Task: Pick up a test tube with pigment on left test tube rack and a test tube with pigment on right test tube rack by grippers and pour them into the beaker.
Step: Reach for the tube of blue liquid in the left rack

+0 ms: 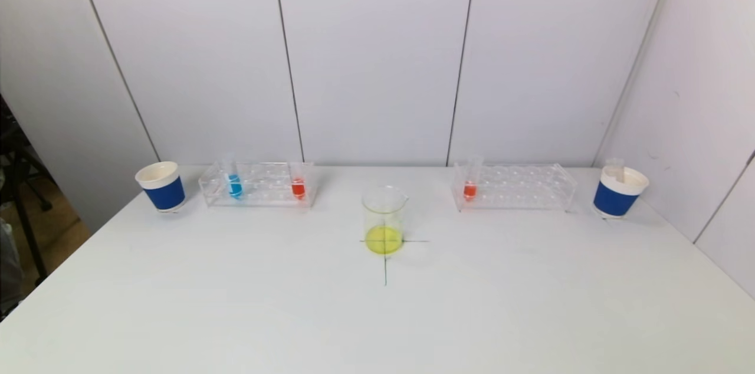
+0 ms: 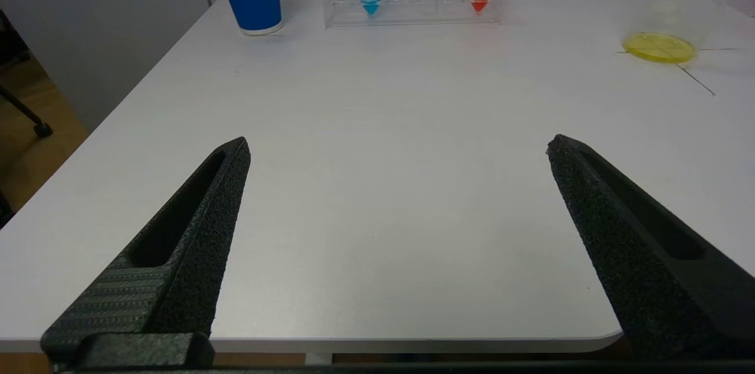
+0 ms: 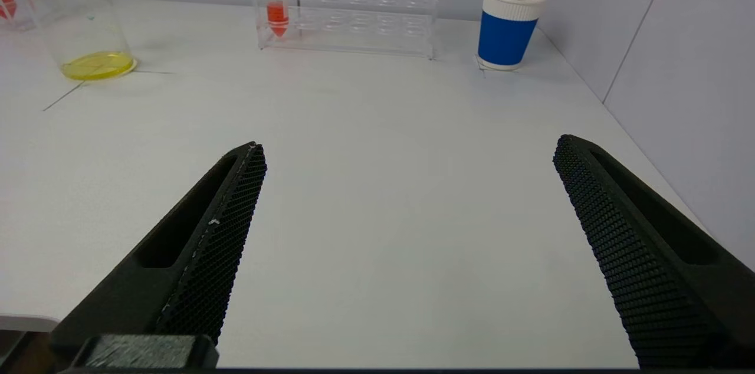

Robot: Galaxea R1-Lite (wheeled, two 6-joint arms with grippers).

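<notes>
Opening step of the task — neither tube has been lifted, and both arms wait at the near edge of the table point(image 1: 236, 315), outside the head view.

Nearest, the left gripper point(image 2: 395, 147) hangs over the near left part of the table with its jaws spread as wide as they go, holding and touching nothing; the right gripper point(image 3: 410, 147) does likewise over the near right part.

Further out, at table centre, the beaker point(image 1: 384, 212) stands on a drawn cross with a shallow yellow layer in its bottom.

At about 10 o'clock from the beaker lies the left rack point(image 1: 258, 184), carrying a blue tube point(image 1: 234, 180) and a red tube point(image 1: 298, 183). At about 2 o'clock lies the right rack point(image 1: 514, 186), with one red-orange tube point(image 1: 470, 184) at its beaker-side end. Both racks are well apart from the grippers.

Beyond each rack's outer end stands a blue-banded cup: the left cup point(image 1: 161, 186), and the right cup point(image 1: 618, 192), which holds a clear tube.

The next move calls for each arm to reach forward to its own rack, straddle a pigmented tube's upper part, close, and draw it straight up.
</notes>
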